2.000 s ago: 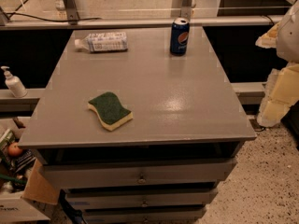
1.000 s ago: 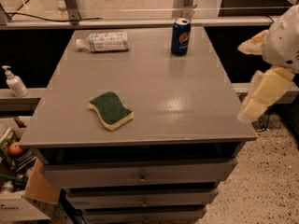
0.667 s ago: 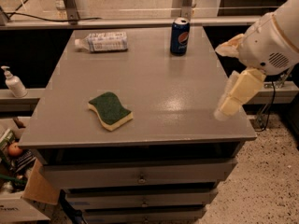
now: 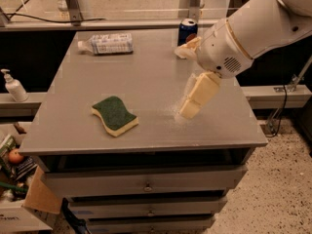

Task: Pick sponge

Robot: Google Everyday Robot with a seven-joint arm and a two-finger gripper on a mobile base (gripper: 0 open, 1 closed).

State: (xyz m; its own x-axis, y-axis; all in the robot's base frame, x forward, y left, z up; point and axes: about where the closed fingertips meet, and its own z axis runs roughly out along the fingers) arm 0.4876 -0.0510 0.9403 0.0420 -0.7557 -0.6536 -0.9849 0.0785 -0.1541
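1. The arm has swung in from the right edge. The gripper (image 4: 185, 83) now hangs over the right half of the table (image 4: 146, 77), claw spread wide, holding nothing.
2. The sponge (image 4: 114, 115) is unmoved at front-left of the tabletop, green side up, well apart from the claw. I judge this as approach only, no grasp yet.
3. The can (image 4: 186, 30) is half hidden behind the wrist. I cannot tell the claw's height above the surface.

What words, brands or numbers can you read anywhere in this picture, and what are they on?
No text reads clearly.
Lying bottle: label print, too blurred to read.
Blue can: markings too blurred, partly hidden behind the gripper.
Pump bottle: no legible label.
Sponge: no writing.
Gripper, open above the right half of the table: no writing.
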